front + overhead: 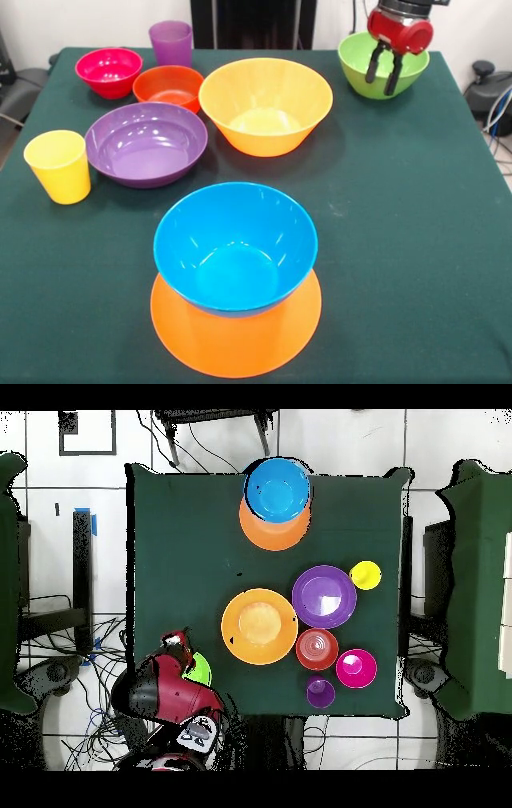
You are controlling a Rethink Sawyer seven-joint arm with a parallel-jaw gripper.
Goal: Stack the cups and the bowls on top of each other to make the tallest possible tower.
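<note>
A dark green cloth covers the table, and from above I see pale floor tiles around it, with cables trailing on the floor near my base.

In the front view, my pincer hangs at the far right corner, just in front of the green bowl. Its two dark fingers point down, spread a little apart, with nothing between them (whether the tips touch the bowl I cannot tell).

The tower stands at the near edge, middle of the table: a large orange bowl turned upside down, with the blue bowl sitting upright on it, empty.

The other large orange bowl stands upright and empty near the table's middle, towards the far side. Just left of it sits the wide purple bowl, also empty, touching or nearly touching it. Behind that is the small orange-red bowl, and further left the pink-red bowl. The purple cup stands upright at the far edge, directly behind the small orange-red bowl. The yellow cup stands upright at the left, just beside the purple bowl.
</note>
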